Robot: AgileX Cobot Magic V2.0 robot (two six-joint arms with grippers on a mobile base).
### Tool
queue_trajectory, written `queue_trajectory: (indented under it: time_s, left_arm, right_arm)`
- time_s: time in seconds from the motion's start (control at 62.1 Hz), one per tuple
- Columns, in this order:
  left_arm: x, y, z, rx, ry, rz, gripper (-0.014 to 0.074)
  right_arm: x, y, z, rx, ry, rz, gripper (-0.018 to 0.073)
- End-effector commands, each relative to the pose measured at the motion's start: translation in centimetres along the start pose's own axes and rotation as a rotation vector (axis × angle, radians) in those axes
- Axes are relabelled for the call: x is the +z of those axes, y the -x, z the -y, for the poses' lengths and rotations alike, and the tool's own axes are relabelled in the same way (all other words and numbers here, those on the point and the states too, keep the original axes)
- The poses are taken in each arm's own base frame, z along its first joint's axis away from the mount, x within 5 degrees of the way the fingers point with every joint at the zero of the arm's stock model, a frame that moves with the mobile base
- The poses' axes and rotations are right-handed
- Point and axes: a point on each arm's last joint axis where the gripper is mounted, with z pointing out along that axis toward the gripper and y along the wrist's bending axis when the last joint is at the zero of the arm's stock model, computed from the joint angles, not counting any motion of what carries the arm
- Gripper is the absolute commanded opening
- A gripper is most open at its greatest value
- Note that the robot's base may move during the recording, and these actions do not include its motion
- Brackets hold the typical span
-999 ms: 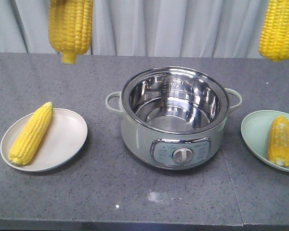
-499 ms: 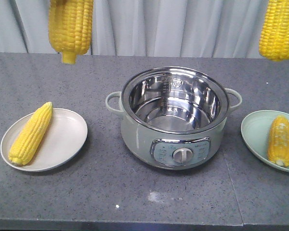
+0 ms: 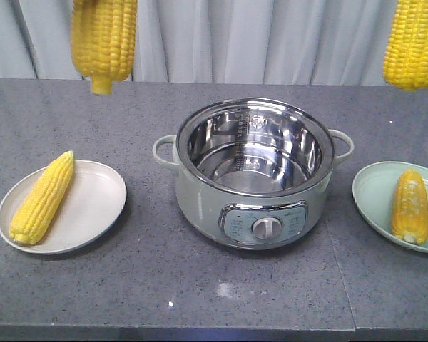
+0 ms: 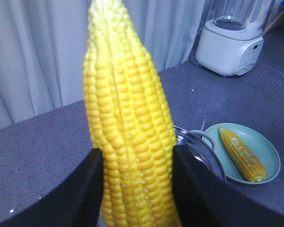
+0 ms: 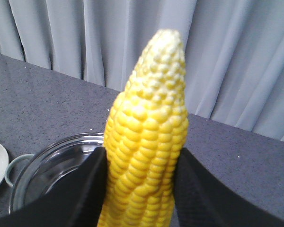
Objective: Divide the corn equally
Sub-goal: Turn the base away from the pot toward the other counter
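Observation:
Two corn cobs hang high over the table. The left one (image 3: 103, 39) sits between the black fingers of my left gripper (image 4: 137, 156), which is shut on it. My right gripper (image 5: 143, 153) is shut on the right one (image 3: 412, 43). Both held cobs, the left (image 4: 125, 94) and the right (image 5: 151, 109), point away from the wrists. In the front view neither gripper shows, only the cobs' lower ends. A third cob (image 3: 41, 198) lies on the beige plate (image 3: 93, 206) at the left. One more cob (image 3: 409, 205) lies on the green plate (image 3: 374, 196) at the right.
An electric pot (image 3: 253, 174) with a bare steel bowl stands mid-table between the plates, its handles pointing sideways. A white blender (image 4: 229, 40) stands on the counter beyond the green plate (image 4: 270, 156). Grey curtains hang behind the table.
In the front view the pot and both plates sit slightly further left than before. The two held cobs hang in nearly the same place.

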Motion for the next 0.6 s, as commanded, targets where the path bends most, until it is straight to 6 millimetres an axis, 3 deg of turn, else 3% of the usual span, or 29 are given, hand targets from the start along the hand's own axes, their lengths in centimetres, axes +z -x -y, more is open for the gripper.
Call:
queue_trajectory:
  time_s: [0.0,0.58]
  left_arm:
    - [-1.78,1.52,0.38,-0.008,-0.012,0.127,-0.0006]
    - [-1.78,1.52,0.38,-0.008,-0.012,0.127,-0.0006]
  right_arm:
    - [-1.47,1.28,0.20,-0.010,-0.023,0.116,-0.0005]
    - [-1.47,1.28,0.20,-0.010,-0.023,0.116,-0.0005]
